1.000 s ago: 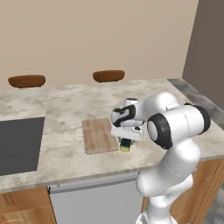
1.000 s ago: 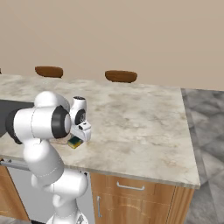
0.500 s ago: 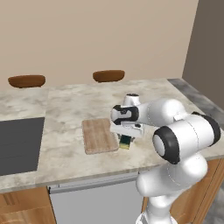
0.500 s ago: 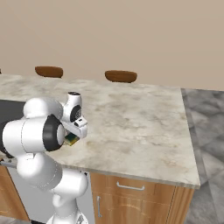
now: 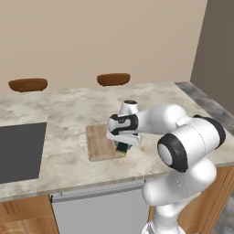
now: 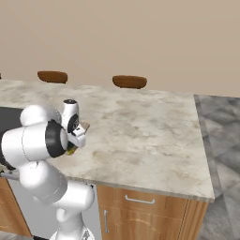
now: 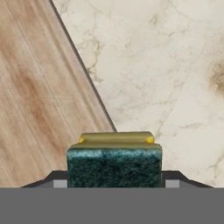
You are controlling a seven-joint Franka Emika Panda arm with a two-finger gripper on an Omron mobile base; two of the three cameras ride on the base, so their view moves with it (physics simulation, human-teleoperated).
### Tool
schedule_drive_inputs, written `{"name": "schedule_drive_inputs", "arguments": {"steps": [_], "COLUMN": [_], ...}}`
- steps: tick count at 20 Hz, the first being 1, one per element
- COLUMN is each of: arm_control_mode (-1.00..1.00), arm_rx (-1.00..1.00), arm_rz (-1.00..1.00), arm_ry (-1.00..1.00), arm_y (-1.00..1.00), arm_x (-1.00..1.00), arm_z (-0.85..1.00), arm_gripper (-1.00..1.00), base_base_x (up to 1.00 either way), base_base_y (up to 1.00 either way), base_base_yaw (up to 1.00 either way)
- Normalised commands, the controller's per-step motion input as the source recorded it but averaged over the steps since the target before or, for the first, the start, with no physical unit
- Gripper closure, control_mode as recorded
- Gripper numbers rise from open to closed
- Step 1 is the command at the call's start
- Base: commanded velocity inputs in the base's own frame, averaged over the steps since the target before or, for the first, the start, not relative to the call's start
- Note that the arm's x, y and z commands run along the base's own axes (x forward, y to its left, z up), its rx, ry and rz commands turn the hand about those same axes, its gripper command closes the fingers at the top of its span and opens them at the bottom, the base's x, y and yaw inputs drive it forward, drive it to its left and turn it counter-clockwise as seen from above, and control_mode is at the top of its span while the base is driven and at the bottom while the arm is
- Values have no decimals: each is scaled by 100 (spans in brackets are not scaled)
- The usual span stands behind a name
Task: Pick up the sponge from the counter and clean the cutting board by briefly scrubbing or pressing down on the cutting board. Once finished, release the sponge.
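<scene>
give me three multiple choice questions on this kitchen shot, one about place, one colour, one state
1. Where does the sponge sit?
A. in the claw, over the cutting board's right edge
B. on the cooktop
C. on a stool

2. What colour is the sponge's top layer?
A. red
B. dark green
C. white

3. What is the claw doing?
A. open, empty
B. shut on the sponge
C. gripping the board

Answers: A, the hand view shows the board's edge under the sponge; B, green sits over yellow; B, the fingertips flank it.

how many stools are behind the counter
3, only their brown seat tops show past the counter's far edge: one stool just a sliver at the right base view's left edge, one stool toward the left end, the other stool near the middle. More could be hidden outside the pictures.
</scene>
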Motion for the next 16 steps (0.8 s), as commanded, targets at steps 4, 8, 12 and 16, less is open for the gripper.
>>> {"name": "schedule_drive_inputs", "arguments": {"steps": [4,8,12,16], "arm_control_mode": [-100,-100,-100,-100], "arm_rx": [0,0,0,0], "arm_rz": [0,0,0,0], "arm_ry": [1,5,8,7], "arm_y": [13,41,38,11], "arm_x": [69,43,8,0], "arm_z": [-1,-16,-43,-40], "arm_gripper": [100,100,100,100], "base_base_x": [0,0,0,0], "base_base_y": [0,0,0,0], "base_base_yaw": [0,0,0,0]}}
